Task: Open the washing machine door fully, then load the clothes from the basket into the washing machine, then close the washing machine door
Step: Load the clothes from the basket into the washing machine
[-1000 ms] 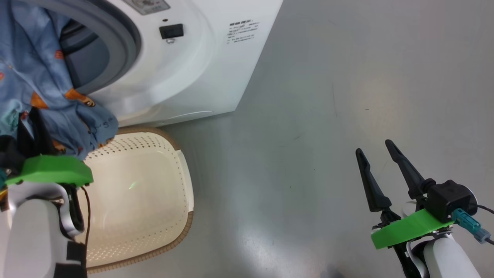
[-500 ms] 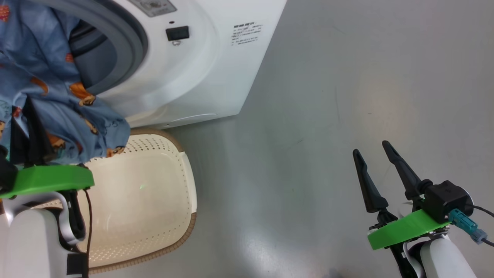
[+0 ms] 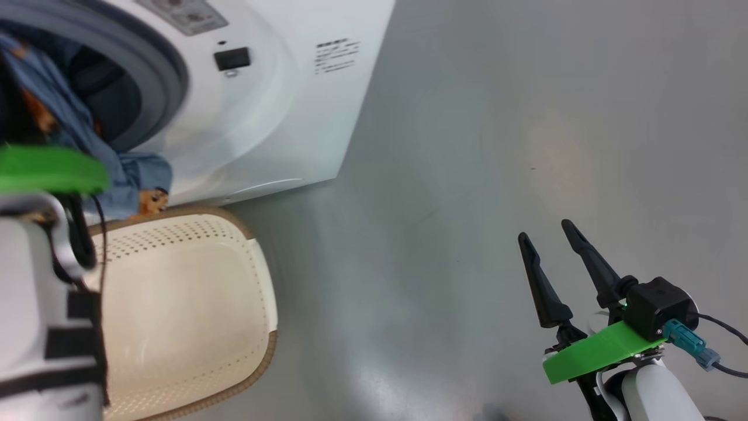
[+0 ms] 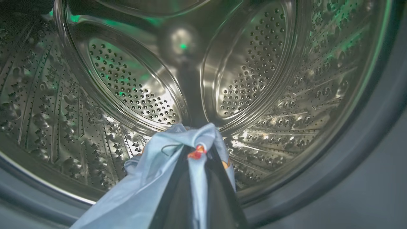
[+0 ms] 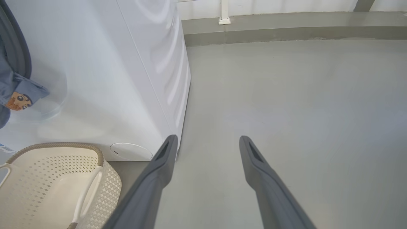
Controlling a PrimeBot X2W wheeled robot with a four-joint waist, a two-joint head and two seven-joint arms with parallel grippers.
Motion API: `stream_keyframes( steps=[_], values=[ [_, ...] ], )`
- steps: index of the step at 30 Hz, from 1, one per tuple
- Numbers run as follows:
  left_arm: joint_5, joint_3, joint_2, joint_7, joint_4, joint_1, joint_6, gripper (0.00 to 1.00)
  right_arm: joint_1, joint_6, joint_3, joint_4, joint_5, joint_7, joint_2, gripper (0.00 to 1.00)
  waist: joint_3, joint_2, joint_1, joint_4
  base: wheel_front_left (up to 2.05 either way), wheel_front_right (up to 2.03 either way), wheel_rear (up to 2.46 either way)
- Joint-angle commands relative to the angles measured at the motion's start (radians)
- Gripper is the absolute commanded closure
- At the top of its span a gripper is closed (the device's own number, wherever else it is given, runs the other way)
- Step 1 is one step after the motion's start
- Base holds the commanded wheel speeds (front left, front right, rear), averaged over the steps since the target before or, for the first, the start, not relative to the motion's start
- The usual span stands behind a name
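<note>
Where the grey floor [image 3: 497, 146] meets its base, the white front-loading washing machine [image 3: 280, 117] stands with its round mouth open, the grey rubber gasket [image 3: 166, 70] ringing the perforated steel drum [image 4: 127, 82]. Just before the machine's foot sits the cream perforated basket [image 3: 193, 304] with its brown woven-look rim, its pale bottom in plain sight in the head view. The blue bear-print cloth [image 3: 128, 175] hangs over the lower lip of the opening. One end trails down the white front toward the basket rim, and the other is gathered up inside the mouth of the drum. The left gripper [image 4: 198, 157] is clenched on that gathered end, its dark fingers pinched together with the fabric bunched around their tips, reaching past the gasket into the drum. The right gripper [image 3: 543, 231] hovers over the floor well apart from the machine, its two fingers spread wide and holding nothing.
</note>
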State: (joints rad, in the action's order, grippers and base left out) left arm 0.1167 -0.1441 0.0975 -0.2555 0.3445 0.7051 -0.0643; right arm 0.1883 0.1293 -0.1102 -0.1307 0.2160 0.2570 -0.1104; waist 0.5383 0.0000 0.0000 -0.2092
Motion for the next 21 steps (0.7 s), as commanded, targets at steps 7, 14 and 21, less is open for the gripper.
stream_keyframes(
  steps=[7, 14, 21],
  values=[
    [-0.022, -0.041, 0.091, -0.006, 0.158, 0.171, -0.023, 1.00, -0.030, 0.001, -0.018, 0.013, 0.003, 0.005, -0.002, 0.00, -0.012, 0.0000, 0.0000, -0.034, 0.00, 0.00, 0.00],
    [-0.010, -0.066, 0.123, -0.006, 0.311, 0.311, -0.042, 1.00, -0.051, 0.001, -0.029, 0.014, 0.000, 0.005, -0.012, 0.00, -0.016, 0.0000, 0.0000, -0.039, 0.00, 0.00, 0.00],
    [-0.021, -0.063, 0.135, -0.006, 0.396, 0.413, -0.052, 1.00, -0.067, 0.001, -0.031, 0.015, 0.000, 0.005, -0.026, 0.00, -0.007, 0.0000, 0.0000, -0.042, 0.00, 0.00, 0.00]
  ],
)
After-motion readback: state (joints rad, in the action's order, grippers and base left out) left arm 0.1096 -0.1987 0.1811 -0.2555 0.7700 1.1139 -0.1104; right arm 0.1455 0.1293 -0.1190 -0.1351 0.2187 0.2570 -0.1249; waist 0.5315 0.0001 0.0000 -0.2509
